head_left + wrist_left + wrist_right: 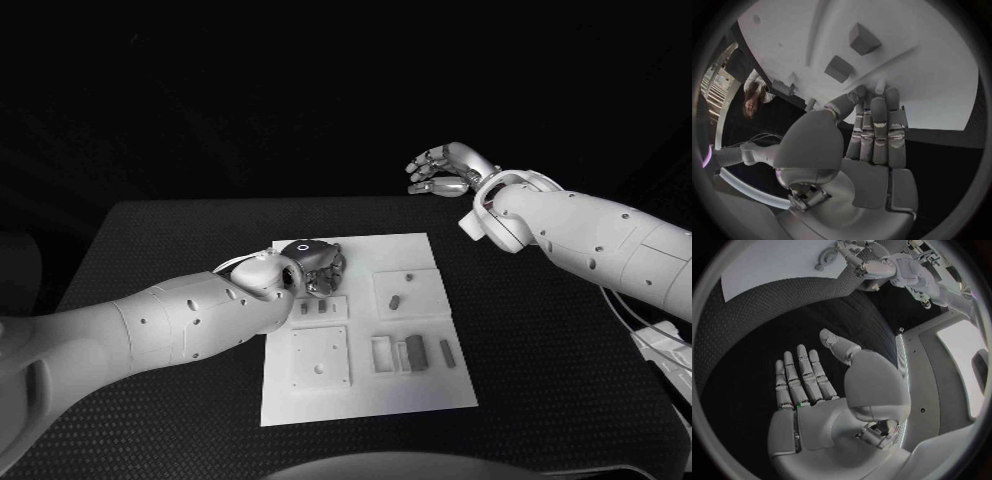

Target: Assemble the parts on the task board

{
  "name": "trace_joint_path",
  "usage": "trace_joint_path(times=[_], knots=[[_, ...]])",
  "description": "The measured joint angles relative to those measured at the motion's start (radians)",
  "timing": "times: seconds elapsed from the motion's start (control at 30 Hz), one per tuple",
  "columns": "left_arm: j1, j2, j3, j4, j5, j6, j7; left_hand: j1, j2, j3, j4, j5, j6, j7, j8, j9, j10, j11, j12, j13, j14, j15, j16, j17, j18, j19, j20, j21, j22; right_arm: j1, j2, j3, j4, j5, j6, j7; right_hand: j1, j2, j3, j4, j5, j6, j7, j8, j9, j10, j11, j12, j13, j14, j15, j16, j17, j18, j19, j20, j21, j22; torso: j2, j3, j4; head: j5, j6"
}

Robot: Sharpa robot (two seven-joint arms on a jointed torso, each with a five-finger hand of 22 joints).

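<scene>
Nearest the head camera, the left arm enters from 8 o'clock and ends at the left hand, which sits over the far-left corner of the task board. Grey parts lie on the board: one small part near the middle, a row of longer parts toward 4 o'clock of it, and a square plate at the near left. Bare black table surrounds the board on all sides, widest at 3 o'clock. The right hand is raised beyond the table's far edge at 1 o'clock, well apart from the board.

Left wrist view: the left hand has its fingers curled toward the thumb, tips at the white board; two raised blocks stand beyond them. Whether the tips grasp anything cannot be told.

Right wrist view: the right hand is released, fingers straight and apart over the dark space beyond the table's edge, holding nothing.
</scene>
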Motion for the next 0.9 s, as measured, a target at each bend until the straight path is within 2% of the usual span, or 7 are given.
trace_joint_path(times=[0.4,0.57,0.8,0.9], knots=[[-0.008,-0.021,-0.003,0.013,0.029,-0.040,0.020,-0.007,0.009,0.000,0.000,0.000,0.000,0.000,0.000,0.002,0.004,-0.003,0.001,0.001,0.003,-0.003,0.000,0.003,0.000,0.007,-0.004,0.000,0.000,0.000,0.000,0.000,0.000,0.000,0.000,0.000,0.000,0.000,0.000,0.000,0.000,-0.002,0.002,0.000,0.000,0.000,0.000,0.000,-0.001,0.000,0.000,0.000,0.000,0.000,0.000,0.000,0.000,0.000,0.000,0.0001,-0.0002,0.001,0.003],[-0.010,-0.029,0.001,0.023,0.042,-0.049,0.022,-0.007,0.009,0.000,0.000,0.000,0.000,0.000,0.000,0.001,0.004,-0.003,0.001,0.001,0.007,0.000,0.000,0.003,0.000,0.007,-0.004,0.004,0.000,0.000,-0.001,0.000,0.000,0.000,0.000,0.000,0.000,0.000,0.000,0.000,0.000,-0.006,-0.001,0.000,0.000,0.000,0.000,0.000,-0.001,0.000,0.000,0.000,0.000,0.001,0.000,0.000,0.000,0.000,0.000,-0.0001,0.0000,0.001,0.004],[-0.010,-0.033,0.024,0.031,0.070,-0.054,0.026,-0.007,0.009,0.003,0.002,0.000,0.000,0.000,-0.002,0.001,0.003,-0.003,0.001,0.001,0.007,0.000,0.000,0.004,0.000,0.007,-0.003,0.004,0.000,0.000,-0.001,0.000,0.001,0.000,0.000,0.000,0.000,0.000,0.000,0.000,0.000,-0.006,-0.001,0.000,0.000,0.000,0.000,0.000,-0.001,0.000,0.000,0.000,0.000,0.001,0.000,0.000,0.000,0.000,0.000,-0.0003,0.0004,0.002,0.006],[-0.011,-0.037,0.039,0.035,0.084,-0.054,0.027,-0.007,0.009,0.003,0.002,0.000,0.000,0.000,-0.004,0.001,0.003,-0.003,0.001,0.001,0.007,0.000,0.000,0.004,0.000,0.007,-0.003,0.004,0.000,0.000,-0.001,0.000,0.001,0.000,0.000,0.000,0.000,0.000,0.000,0.000,0.000,-0.006,-0.001,0.000,0.000,0.000,0.000,0.000,-0.001,0.000,0.000,0.000,0.000,0.001,0.000,0.000,0.000,0.000,0.000,-0.0003,0.0004,0.003,0.008]])
